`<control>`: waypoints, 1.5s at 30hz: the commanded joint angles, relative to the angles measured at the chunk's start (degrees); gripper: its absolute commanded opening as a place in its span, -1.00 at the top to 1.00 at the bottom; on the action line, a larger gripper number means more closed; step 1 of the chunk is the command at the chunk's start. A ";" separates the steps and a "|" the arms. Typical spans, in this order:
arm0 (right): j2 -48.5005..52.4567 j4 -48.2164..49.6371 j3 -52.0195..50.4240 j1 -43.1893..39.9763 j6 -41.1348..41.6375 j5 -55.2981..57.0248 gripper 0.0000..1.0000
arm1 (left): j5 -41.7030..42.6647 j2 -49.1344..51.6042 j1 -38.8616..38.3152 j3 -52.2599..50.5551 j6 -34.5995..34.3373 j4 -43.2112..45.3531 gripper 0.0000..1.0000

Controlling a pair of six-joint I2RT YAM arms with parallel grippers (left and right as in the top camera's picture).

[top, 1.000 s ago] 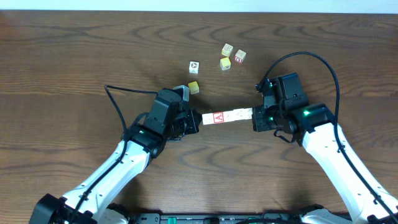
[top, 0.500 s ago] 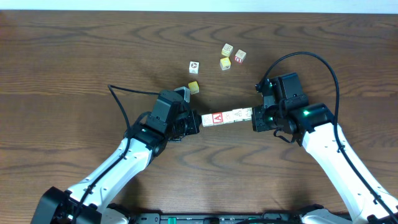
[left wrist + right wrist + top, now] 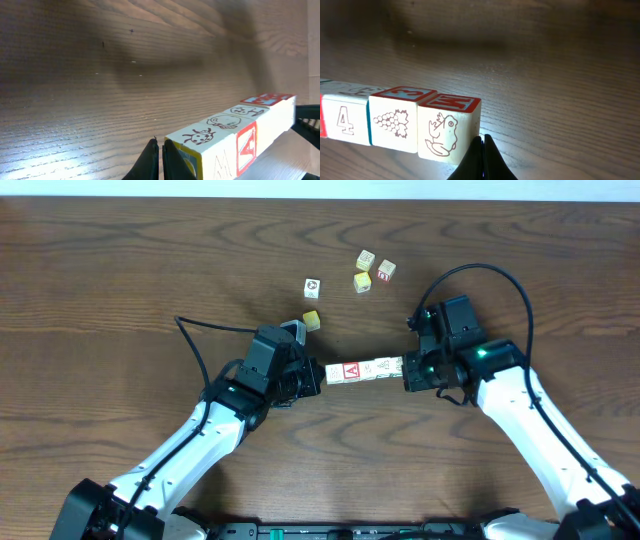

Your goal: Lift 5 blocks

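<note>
Five small wooden cubes are pressed face to face into one straight row of blocks [image 3: 365,368], which is held between the two arms above the middle of the worktop [image 3: 120,270]. The faces are cream, with crisp square edges and thin line drawings. The right wrist view shows a frog and a bunch of grapes under red-framed tops, then a numeral 4. The left wrist view shows a ladybird, other small figures and a red letter A on a side face.

The left fingers [image 3: 151,159] are closed tip to tip and butt against one end of the row. The right fingers [image 3: 477,159] are pinched together too, their tips touching the end face of the frog cube. Neither pair wraps around a cube. The row is held up above the wood.

The worktop is dark brown with wavy grain. Five loose cubes lie farther back, apart from the row: a white picture cube [image 3: 313,286], a cream picture cube [image 3: 366,259], a red-marked cube [image 3: 386,271], a yellow cube [image 3: 362,281] just beside those two, and a second yellow cube [image 3: 311,320] near the left arm
</note>
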 commanded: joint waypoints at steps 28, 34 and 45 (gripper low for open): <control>1.31 1.49 1.20 2.19 -0.76 -8.26 0.98 | 4.63 3.32 -2.43 3.13 1.22 1.11 0.86; 2.58 2.05 1.20 2.19 -0.76 -8.28 0.98 | 4.61 3.56 -2.43 3.13 1.22 1.14 0.86; 5.01 2.89 1.20 2.21 -0.76 -8.92 0.98 | 4.61 4.39 -2.43 3.13 1.25 1.11 0.86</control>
